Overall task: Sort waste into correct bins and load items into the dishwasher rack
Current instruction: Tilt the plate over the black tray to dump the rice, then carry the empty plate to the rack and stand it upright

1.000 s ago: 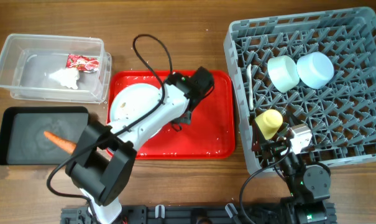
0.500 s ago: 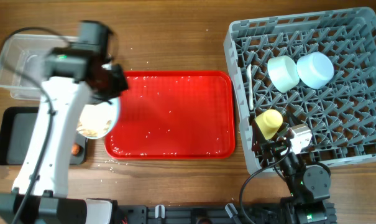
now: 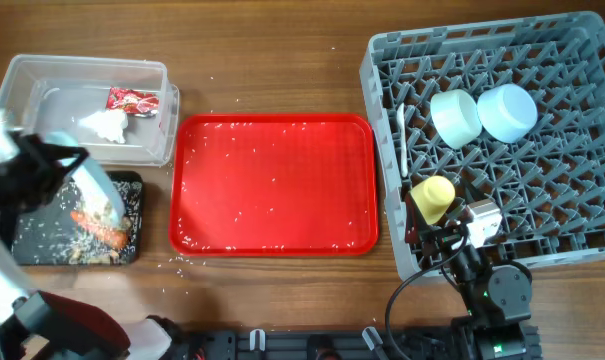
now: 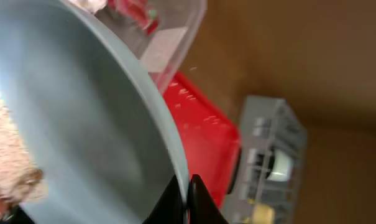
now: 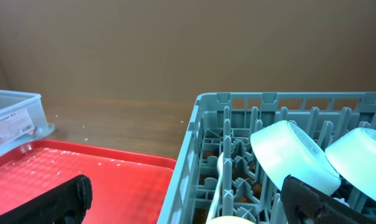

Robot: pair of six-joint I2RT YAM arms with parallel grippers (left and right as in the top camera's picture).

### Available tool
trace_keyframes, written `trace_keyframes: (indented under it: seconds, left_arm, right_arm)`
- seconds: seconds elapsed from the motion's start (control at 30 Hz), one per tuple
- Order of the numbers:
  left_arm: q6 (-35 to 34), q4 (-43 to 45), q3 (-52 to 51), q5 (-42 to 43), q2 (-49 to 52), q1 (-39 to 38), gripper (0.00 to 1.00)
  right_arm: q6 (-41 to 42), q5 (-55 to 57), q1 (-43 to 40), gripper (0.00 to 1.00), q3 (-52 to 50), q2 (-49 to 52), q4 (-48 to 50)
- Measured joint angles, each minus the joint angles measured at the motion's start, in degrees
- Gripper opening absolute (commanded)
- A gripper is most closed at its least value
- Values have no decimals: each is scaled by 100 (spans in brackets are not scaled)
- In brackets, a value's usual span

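Observation:
My left gripper (image 3: pixel 70 162) (image 4: pixel 188 186) is shut on the rim of the pale blue round plate (image 3: pixel 99 192) (image 4: pixel 82 112). It holds the plate steeply tilted over the black tray (image 3: pixel 42 250). Beige food scraps (image 4: pixel 7 155) still cling to the plate. The carrot (image 3: pixel 98 229) and scattered grains (image 3: pixel 52 232) lie on the black tray. The red wrapper (image 3: pixel 132 100) and tissue wad (image 3: pixel 104 123) lie in the clear tub (image 3: pixel 82 70). The grey rack (image 3: pixel 572 170) holds the pale green bowl (image 3: pixel 454 115), light blue bowl (image 3: pixel 507 110), yellow-green cup (image 3: pixel 432 197) and white spoon (image 3: pixel 403 140). My right gripper (image 3: pixel 432 238) (image 5: pixel 188 205) is open and empty at the rack's front left corner.
The red serving tray (image 3: pixel 277 185) lies between the bins and the rack, with only small white grains on it. A few grains lie on the wooden table (image 3: pixel 282 60) in front of the tray.
My left gripper lifted the plate off the red tray, carried it left over the black tray and tipped it. Scraps and grains now lie on the black tray. The right arm has not moved.

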Motion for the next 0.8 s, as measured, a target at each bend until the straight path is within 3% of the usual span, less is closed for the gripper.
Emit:
trace_keyframes:
  seconds: [0.13, 0.23, 0.33, 0.47, 0.57, 0.67, 0.7, 0.8]
  left_arm:
    - [1193, -608, -205, 1720, -9, 1156, 4]
    - [2245, -1231, -588, 2559, -9, 1716, 4]
    - [3032, -1644, -793, 2889, -11, 1899, 4]
    - [3462, -1803, -798, 3093, -11, 1821, 4]
    - [3543, -1814, -800, 3117, -11, 1137, 4]
    - [3130, -968, -833, 3161, -11, -483, 4]
    - [2785, -212, -859, 3161, -33, -925, 4]
    - [918, 2983, -922, 3084, -4, -2785, 4]
  right_arm:
    - [0, 2, 0, 100, 0, 0, 0]
    - [0, 0, 0, 100, 0, 0, 0]
    - [0, 2, 0, 100, 0, 0, 0]
    - [0, 0, 0, 100, 0, 0, 0]
    - [0, 0, 0, 100, 0, 0, 0]
    - [0, 2, 0, 100, 0, 2, 0]
    - [0, -2, -2, 100, -2, -13, -15]
    - [0, -7, 0, 100, -2, -9, 0]
